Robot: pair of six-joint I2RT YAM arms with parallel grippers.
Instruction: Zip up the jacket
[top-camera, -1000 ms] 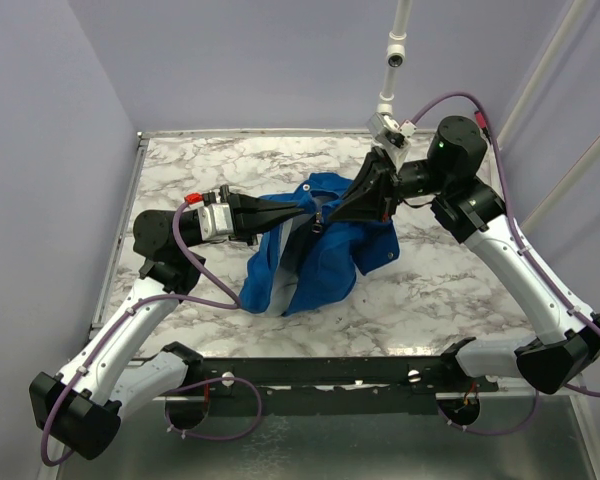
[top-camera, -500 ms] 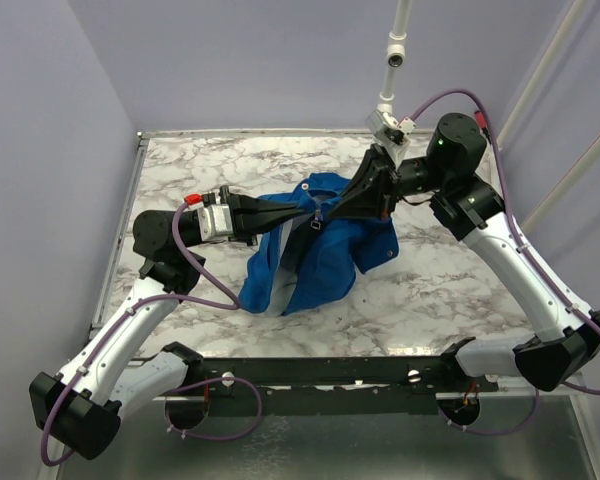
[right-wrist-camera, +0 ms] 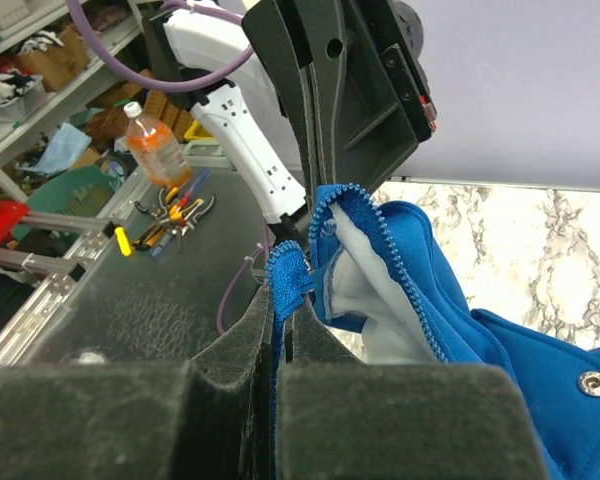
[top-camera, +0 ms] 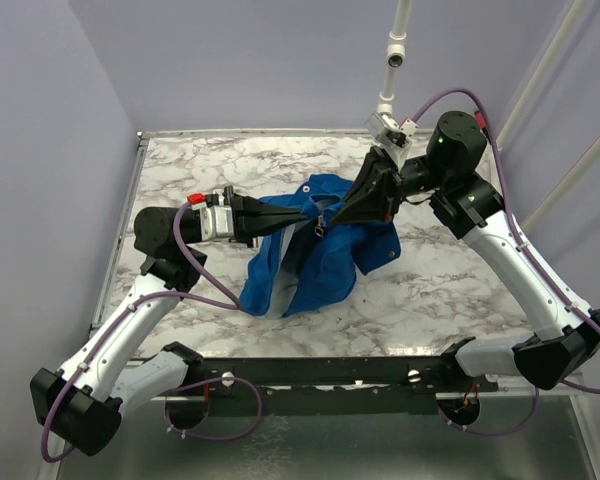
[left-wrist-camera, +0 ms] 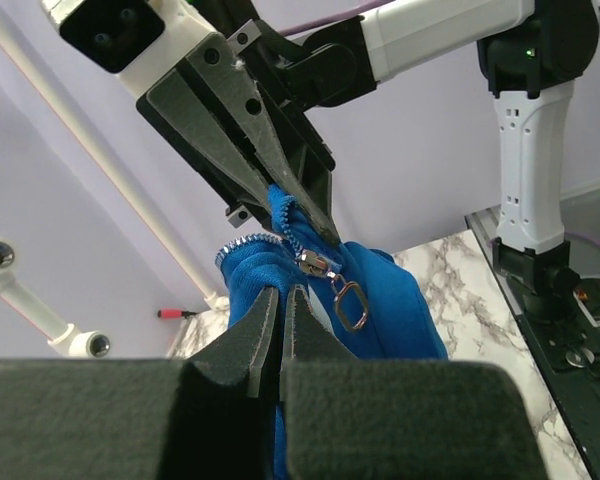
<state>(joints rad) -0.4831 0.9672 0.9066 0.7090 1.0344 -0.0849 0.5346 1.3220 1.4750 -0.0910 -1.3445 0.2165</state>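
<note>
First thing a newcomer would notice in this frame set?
The blue jacket stands out, bunched in the middle of the marble table with its top edge lifted between the two arms. The left hand and right hand are both shut on its open front edges, almost tip to tip. In the left wrist view, the silver zipper pull dangles just below the right hand's fingers.
</note>
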